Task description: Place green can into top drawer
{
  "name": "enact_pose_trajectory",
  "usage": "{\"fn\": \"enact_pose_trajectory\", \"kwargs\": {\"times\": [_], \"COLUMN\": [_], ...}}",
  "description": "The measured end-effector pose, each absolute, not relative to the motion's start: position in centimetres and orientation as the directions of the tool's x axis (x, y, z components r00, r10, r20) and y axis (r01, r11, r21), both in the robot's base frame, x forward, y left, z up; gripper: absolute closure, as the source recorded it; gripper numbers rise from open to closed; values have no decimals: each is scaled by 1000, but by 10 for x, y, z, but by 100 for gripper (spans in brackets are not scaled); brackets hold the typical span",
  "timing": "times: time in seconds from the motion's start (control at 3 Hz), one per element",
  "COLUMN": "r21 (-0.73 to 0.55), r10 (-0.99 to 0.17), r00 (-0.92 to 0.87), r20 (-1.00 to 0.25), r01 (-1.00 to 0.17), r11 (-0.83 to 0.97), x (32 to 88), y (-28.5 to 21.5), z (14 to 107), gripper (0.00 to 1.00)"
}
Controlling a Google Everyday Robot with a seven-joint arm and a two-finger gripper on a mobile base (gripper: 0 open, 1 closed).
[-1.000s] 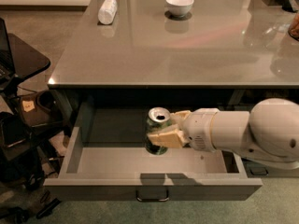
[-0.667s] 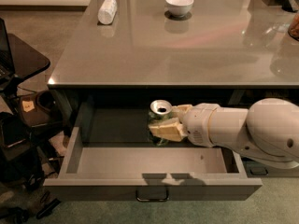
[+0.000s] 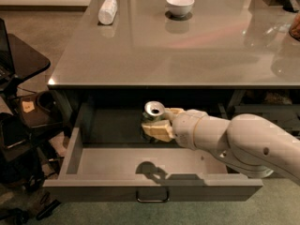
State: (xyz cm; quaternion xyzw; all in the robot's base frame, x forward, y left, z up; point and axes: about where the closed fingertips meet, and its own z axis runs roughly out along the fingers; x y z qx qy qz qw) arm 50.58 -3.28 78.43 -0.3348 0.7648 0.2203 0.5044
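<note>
One drawer: wide shallow grey top drawer (image 3: pixel 93 190), open, with a flat front and a small metal bar handle (image 3: pixel 152 198).
Contents: small dark-green aluminium can (image 3: pixel 153 110), silver-topped, upright over the drawer's rear.
Gripper (image 3: pixel 153 123): tan fingers (image 3: pixel 157 131) clamped around the can.
Glossy grey tabletop (image 3: pixel 187 55): round white bowl (image 3: pixel 180 4); white bottle (image 3: pixel 108 10) lying down.

Count: one green can (image 3: pixel 154 109), one top drawer (image 3: pixel 150 187), one gripper (image 3: pixel 157 124).
The single gripper hangs over the back part of the open top drawer, jaws closed on the only green can; the drawer front bears one bar handle (image 3: pixel 152 199). The one counter (image 3: pixel 197 55) carries one white bowl (image 3: pixel 180 4) and one white bottle (image 3: pixel 108 10).
</note>
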Motion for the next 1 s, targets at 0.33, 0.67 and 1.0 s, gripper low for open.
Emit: {"fn": "enact_pose_trajectory", "kwargs": {"times": [0.33,0.67,1.0], "r21": [-1,-35,-41], "r10": [-290,-354,-393], "r00": [-267,-259,-269], "r20": [-919,-898,-879], "r01": [-733,-762,-780], "r11": [680,646,625], "x": [506,499,487], "y": [-33,-24,-16], "z": [784,760,724], "gripper": [100,100,100]}}
